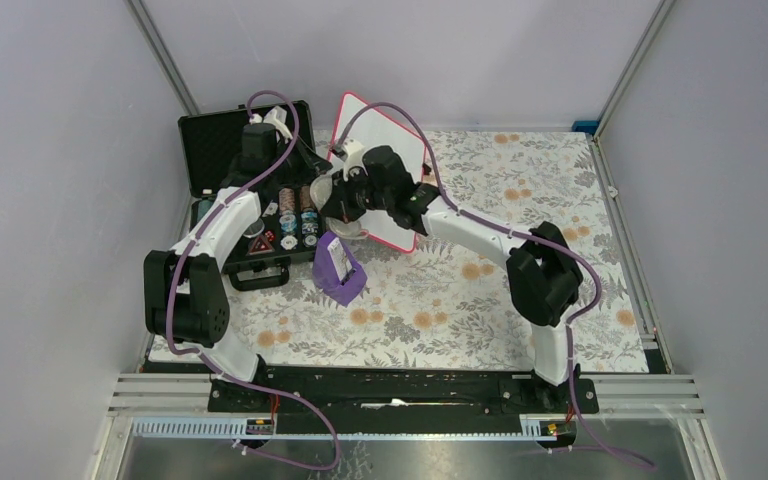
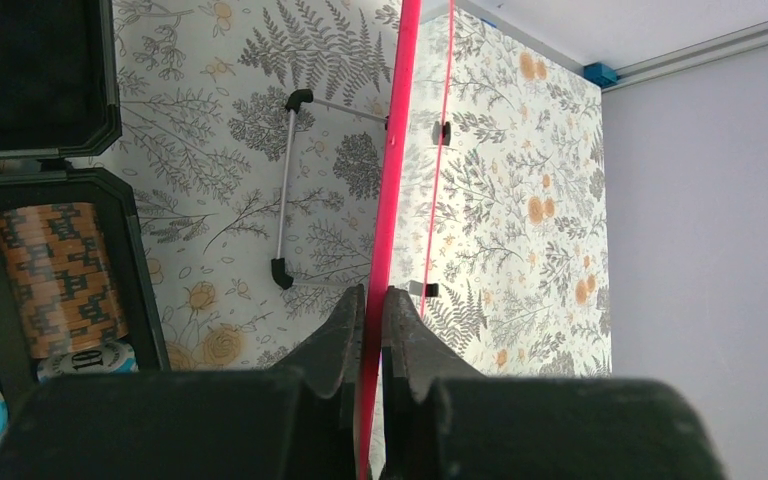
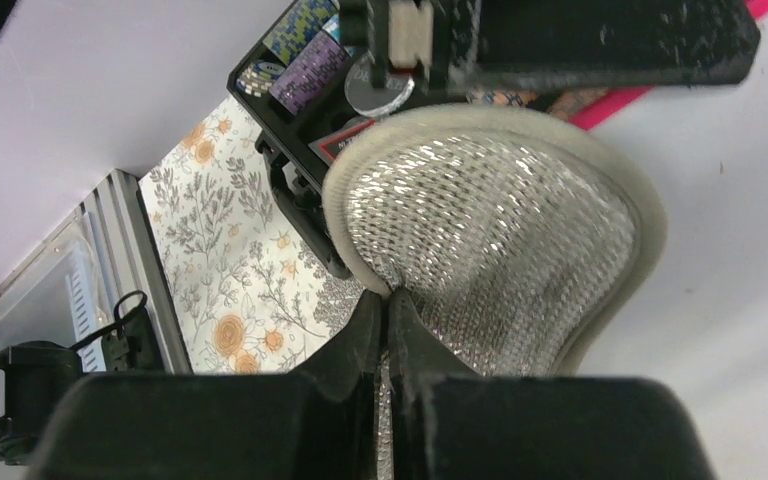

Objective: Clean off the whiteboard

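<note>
- Step in hand, as I judge it: the wipe itself. One arm holds the board and the other holds the wiper.
- The whiteboard [image 1: 385, 135] is tilted up on edge near the back of the floral tablecloth [image 1: 520, 200], just right of the open black poker-chip case [image 1: 225, 135].
- The left gripper [image 2: 373, 292] has its jaws closed on the board's red-pink rim [image 2: 397, 150], seen edge-on in the left wrist view. The board's wire stand [image 2: 280, 190] hangs free behind it.
- The right gripper [image 3: 380, 300] has its jaws pinched shut on the edge of a silver mesh pad [image 3: 490, 230]. The pad lies over the board's white face [image 3: 730, 260], low and near the case side.
- You cannot confirm from these views that the pad is touching the board.
- No writing shows on the parts of the face that are visible, and the arm hides most of it.
- Next move: sweep the pad across the face toward the far rim, pressing flat.
- Keep the pressure moderate, because the board is held only by its rim and may pivot in the left jaws.
- Watch your clearance to the case and to the purple holder [image 1: 340, 270] on the return stroke.
</note>
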